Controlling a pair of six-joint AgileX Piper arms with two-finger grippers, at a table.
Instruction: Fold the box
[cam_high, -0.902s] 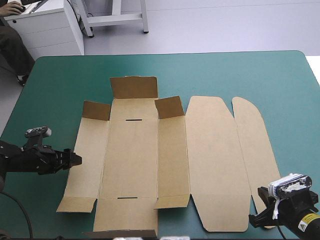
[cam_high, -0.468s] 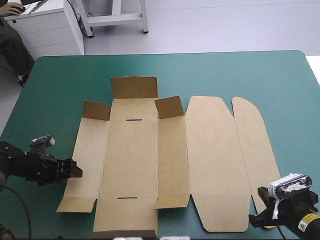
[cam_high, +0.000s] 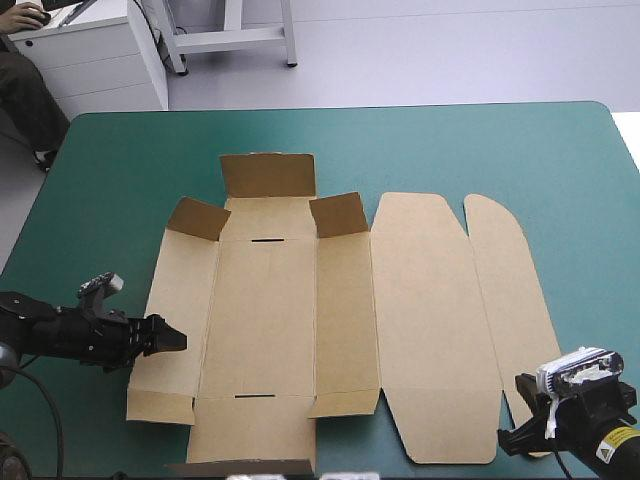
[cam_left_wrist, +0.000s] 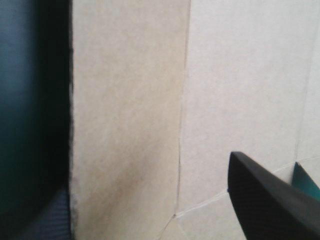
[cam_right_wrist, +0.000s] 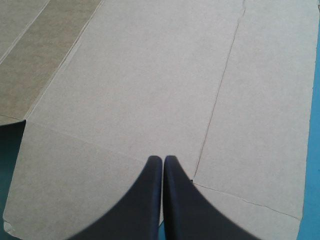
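Note:
The brown box lies as a cut sheet on the teal-green cover, with its far flaps slightly raised. My left gripper is open at the outer edge of the box's left wall panel. That panel stands a little off the table. One black finger is over the board, and the other shows dimly beside the panel's edge. My right gripper is shut at the near right corner, its tip hovering over the near edge of the lid panels.
The teal-green cover surrounds the sheet, with wide strips at the left and right and a narrower one along the far edge. The box's near flaps reach almost to the table's near edge.
My left gripper has slid toward the box and reached its left panel. The panel's outer edge has shifted inward and lifted, tilting the far left flap. The right arm has not moved.

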